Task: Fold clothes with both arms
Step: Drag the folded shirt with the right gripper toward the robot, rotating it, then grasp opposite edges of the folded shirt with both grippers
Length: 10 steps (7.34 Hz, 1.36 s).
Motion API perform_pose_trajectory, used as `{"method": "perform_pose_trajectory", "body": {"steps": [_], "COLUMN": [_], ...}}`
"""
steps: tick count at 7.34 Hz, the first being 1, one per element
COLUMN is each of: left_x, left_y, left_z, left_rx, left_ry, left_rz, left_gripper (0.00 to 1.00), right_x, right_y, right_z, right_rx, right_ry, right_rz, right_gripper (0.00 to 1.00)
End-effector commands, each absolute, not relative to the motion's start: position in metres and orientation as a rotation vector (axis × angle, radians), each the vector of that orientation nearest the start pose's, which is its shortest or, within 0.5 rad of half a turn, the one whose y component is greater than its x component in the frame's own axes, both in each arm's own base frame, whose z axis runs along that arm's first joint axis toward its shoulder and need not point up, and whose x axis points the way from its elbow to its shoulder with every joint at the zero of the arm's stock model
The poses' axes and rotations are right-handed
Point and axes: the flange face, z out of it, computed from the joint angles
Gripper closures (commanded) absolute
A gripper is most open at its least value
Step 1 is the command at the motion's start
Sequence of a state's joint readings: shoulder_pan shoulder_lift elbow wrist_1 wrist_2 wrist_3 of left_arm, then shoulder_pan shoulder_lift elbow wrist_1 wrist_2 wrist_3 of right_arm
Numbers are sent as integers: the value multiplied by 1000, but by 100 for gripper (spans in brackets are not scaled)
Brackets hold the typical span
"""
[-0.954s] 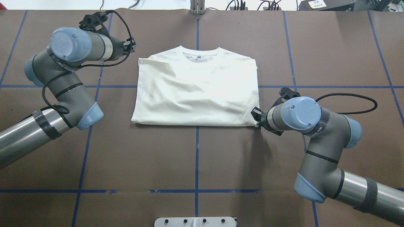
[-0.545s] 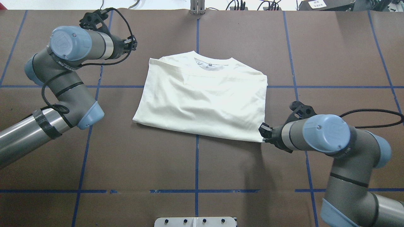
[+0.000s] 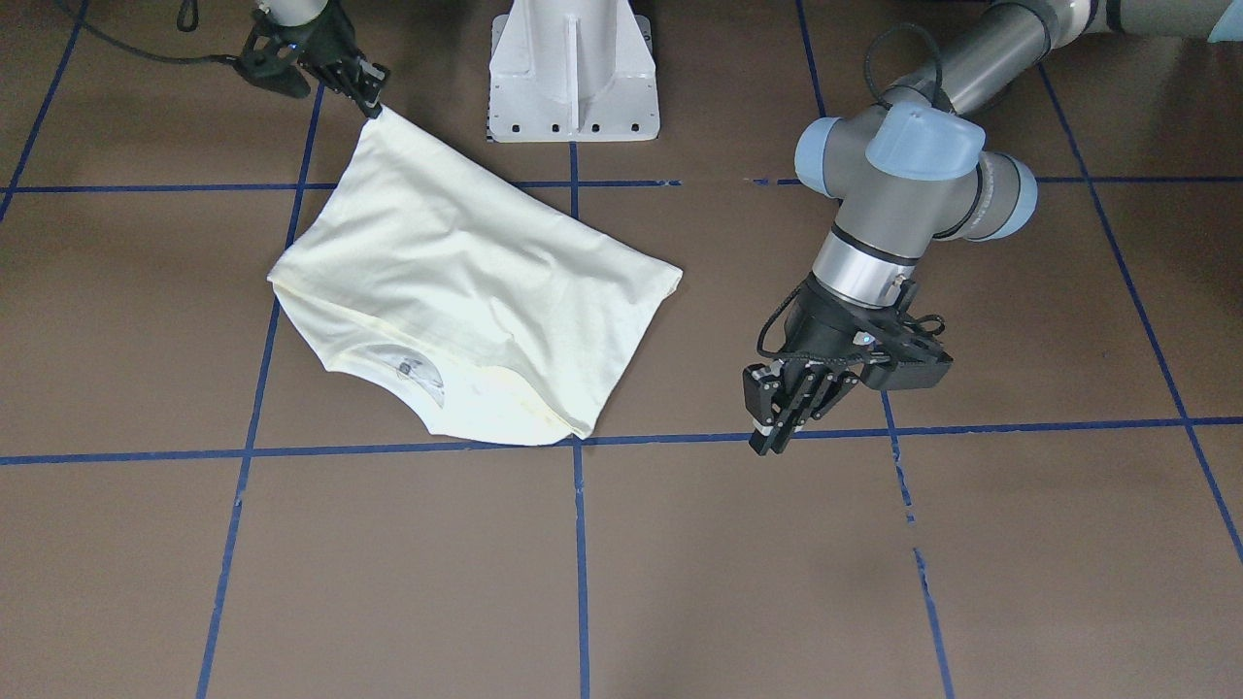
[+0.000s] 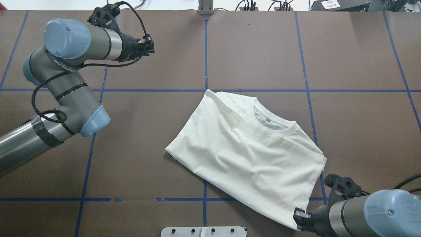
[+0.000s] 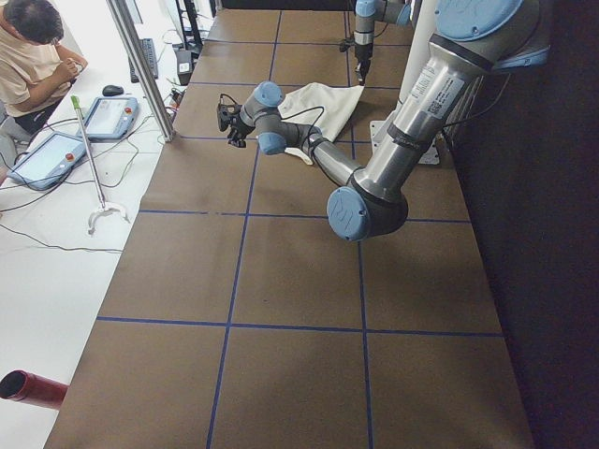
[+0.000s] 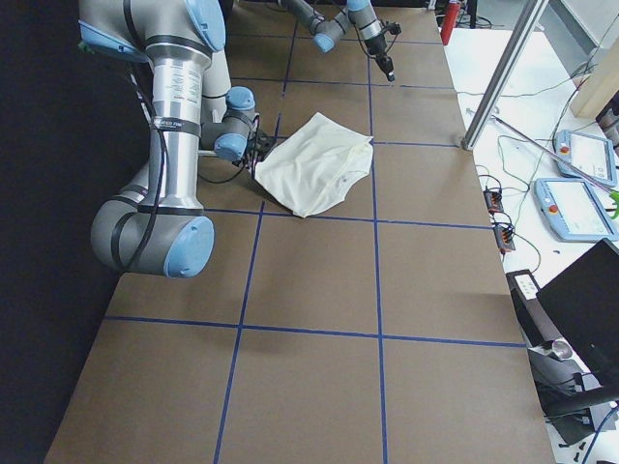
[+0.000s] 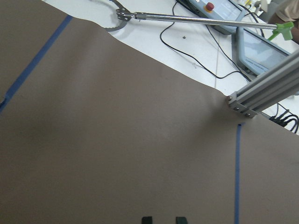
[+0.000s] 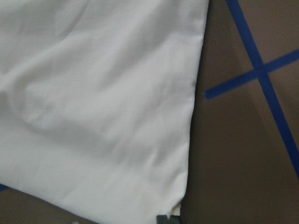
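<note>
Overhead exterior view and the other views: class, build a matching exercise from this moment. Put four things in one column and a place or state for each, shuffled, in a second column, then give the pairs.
Things
1. T-shirt
2. right tool
3. pedestal
4. left tool

States
a. clamped on a corner of the cloth
b. holds nothing, well away from the cloth
c. folded, lying askew
d. white, upright, midway along the robot's side

Pairs: 1-c, 2-a, 3-d, 4-b

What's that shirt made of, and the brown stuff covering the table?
The T-shirt looks like soft cream knit, probably cotton jersey: matte, it drapes and wrinkles. The table cover is a matte brown sheet, perhaps paper or thin board: flat, no sheen.
</note>
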<state>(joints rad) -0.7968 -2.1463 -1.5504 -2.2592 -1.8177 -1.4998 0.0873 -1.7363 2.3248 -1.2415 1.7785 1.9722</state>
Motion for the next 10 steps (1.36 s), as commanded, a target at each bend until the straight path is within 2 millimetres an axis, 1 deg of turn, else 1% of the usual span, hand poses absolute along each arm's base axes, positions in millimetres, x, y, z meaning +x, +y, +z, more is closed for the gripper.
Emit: {"method": "perform_pose_trajectory", "body": {"steps": [1,2,3,4,5,6,7,8,9,10], "left_x": [400,420,438,451,475,498,509,538,552,554], "left_y": [-527,-492,-461,-435,-410,-386,-377,-343,-330,-331], "left_z": [216,212,231,254,273,285,290,296,299,301], "left_rx": [117,0,-88,-129,-144,-178,-257,-342,-359,-342], "left_ry": [1349,1368,1348,1313,1276,1239,1193,1152,1112,1109], "left_rz": [-421,-467,-502,-482,-457,-467,-557,-571,-564,-575], "left_gripper": [71,70,47,48,50,50,45,42,43,43], "right_x": [-386,-380,-367,-359,-356,-365,-377,-385,-381,-381], "right_y": [-119,-154,-187,-214,-241,-271,-307,-320,-324,-325], "right_z": [336,320,319,314,307,302,296,305,303,305], "right_rx": [-387,-344,-301,-262,-226,-196,-162,-128,-86,-83], "right_ry": [-873,-933,-955,-984,-1012,-1037,-1052,-1037,-1044,-1041], "right_rz": [322,408,482,531,580,628,678,657,624,625], "right_gripper": [0,0,0,0,0,0,0,0,0,0]}}
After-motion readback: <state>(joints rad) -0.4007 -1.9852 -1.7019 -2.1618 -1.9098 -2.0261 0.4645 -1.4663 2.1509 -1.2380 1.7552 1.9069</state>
